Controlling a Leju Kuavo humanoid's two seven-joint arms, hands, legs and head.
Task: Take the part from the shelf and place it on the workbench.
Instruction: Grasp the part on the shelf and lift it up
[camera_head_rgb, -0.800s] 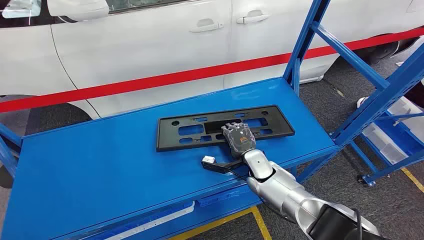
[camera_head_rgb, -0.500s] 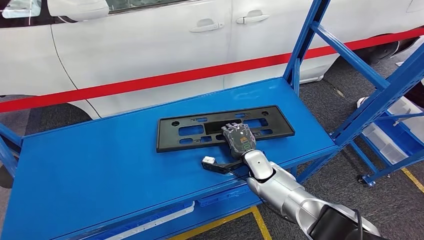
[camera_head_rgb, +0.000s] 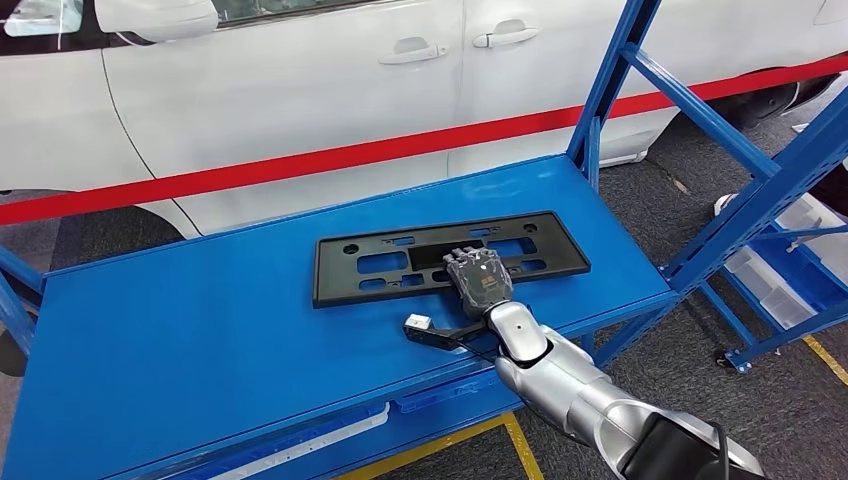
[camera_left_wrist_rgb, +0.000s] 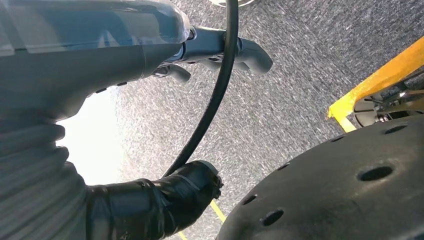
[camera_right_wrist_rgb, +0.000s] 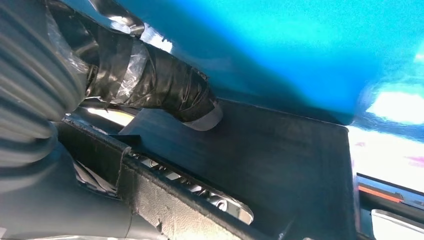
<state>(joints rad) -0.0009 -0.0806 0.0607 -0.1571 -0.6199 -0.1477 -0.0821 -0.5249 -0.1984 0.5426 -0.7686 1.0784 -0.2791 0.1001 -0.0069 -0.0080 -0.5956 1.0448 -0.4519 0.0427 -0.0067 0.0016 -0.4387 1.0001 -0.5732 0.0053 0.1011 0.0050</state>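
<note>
1. On the blue shelf (camera_head_rgb: 200, 330) lies the part (camera_head_rgb: 380, 262), a long black plate with cut-outs, flat on the surface and angled a little across it, its near edge close to the shelf's front edge.

2. Over its near edge sits the right hand (camera_head_rgb: 478, 280), palm down on the plate, arm reaching in from below. The right wrist view shows the thumb (camera_right_wrist_rgb: 165, 95) under or against the plate's edge, so this reads as a clamp on the rim, thumb one side, fingers (camera_head_rgb: 470, 262) lying together on the other. Judgement: plate not yet lifted, grip being taken.

3. Flat on the surface makes sense: nothing hangs over the front edge, so it should stay put until lifted.

4. Off to the side, the left hand (camera_left_wrist_rgb: 210, 47) hangs over grey carpet with fingers loosely curled and apart, holding nothing.

5. Beyond the shelf stand a white car (camera_head_rgb: 300, 80) with a red stripe, and a blue shelf frame (camera_head_rgb: 700, 110) to the right.
</note>
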